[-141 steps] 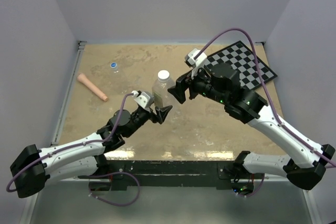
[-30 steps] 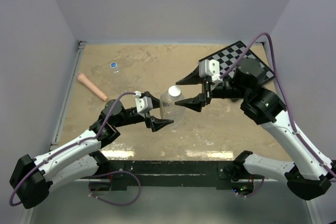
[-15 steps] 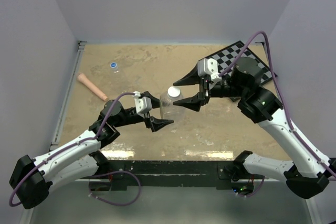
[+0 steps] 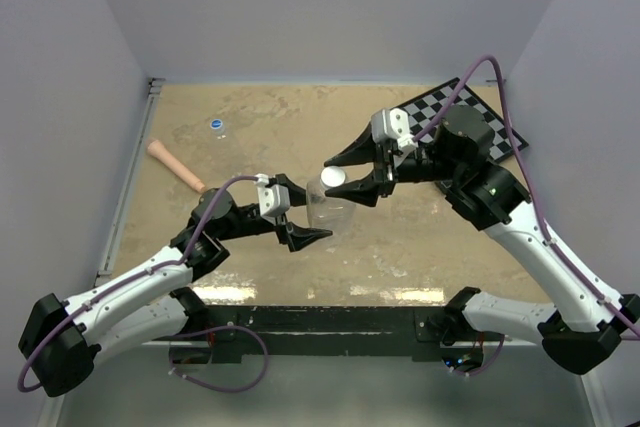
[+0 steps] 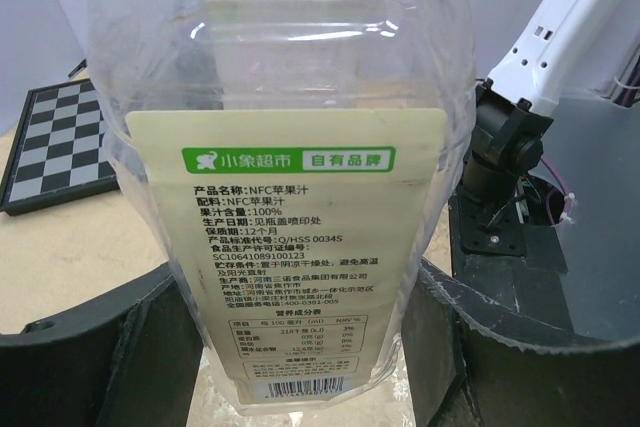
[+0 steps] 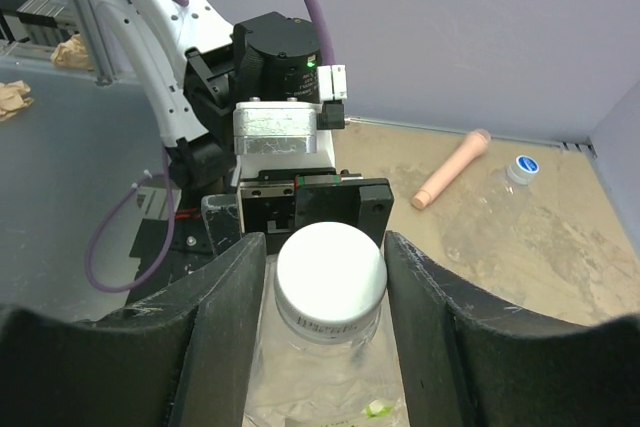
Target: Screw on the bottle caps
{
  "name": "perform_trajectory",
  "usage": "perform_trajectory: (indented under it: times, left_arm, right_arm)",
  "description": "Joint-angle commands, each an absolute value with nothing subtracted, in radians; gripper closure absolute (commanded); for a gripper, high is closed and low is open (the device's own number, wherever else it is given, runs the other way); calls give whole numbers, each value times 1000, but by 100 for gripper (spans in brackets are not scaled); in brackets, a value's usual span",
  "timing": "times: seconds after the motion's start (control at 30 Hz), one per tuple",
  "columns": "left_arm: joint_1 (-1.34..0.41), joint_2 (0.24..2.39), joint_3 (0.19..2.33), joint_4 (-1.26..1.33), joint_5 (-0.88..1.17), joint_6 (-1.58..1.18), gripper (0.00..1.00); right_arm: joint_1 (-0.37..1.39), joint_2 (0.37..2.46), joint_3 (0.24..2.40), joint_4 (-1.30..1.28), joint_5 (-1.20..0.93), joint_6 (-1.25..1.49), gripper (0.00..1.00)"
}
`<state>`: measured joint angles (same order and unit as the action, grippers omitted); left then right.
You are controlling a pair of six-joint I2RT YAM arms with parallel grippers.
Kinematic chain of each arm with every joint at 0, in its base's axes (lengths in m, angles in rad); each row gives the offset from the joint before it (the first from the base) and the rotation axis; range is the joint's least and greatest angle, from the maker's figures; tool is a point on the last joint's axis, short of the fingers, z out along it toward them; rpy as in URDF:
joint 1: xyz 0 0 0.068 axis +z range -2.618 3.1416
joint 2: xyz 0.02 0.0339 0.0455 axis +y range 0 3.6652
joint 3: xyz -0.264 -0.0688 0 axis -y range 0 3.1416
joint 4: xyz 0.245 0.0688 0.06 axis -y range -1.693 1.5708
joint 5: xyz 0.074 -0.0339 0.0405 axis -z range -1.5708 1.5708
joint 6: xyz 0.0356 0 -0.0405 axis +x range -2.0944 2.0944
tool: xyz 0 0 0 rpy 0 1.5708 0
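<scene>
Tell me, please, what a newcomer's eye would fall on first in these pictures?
First comes the clear bottle at the centre, gripped by the left claw, with the right claw straddling its white cap. After that, the pink stick at far left, a blue cap beyond it, and the checkerboard at far right.

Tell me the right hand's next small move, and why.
Probably close the right hand onto the white cap so it can be turned. The cap sits on the large bottle's neck, the fingers flank it with a sliver of gap on one side, and the left hand clamps the bottle's body.
</scene>
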<state>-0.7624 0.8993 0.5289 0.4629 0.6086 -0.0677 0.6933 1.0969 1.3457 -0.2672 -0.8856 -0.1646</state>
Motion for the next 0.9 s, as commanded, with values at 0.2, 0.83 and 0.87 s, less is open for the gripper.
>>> perform_trajectory:
  times: [0.2,0.83,0.87]
  left_arm:
    - [-765,904,587,529,626,-68,100]
    - [-960,897,667,452,-125,9,100]
    - [-966,911,678,454,-165,9,100]
  right_arm:
    - [693,1104,1347,-235,-927,-140,63]
    - [693,1123,1256,-213,-454,-38,100]
    - [693,1127,1247,-207,-421,-25,100]
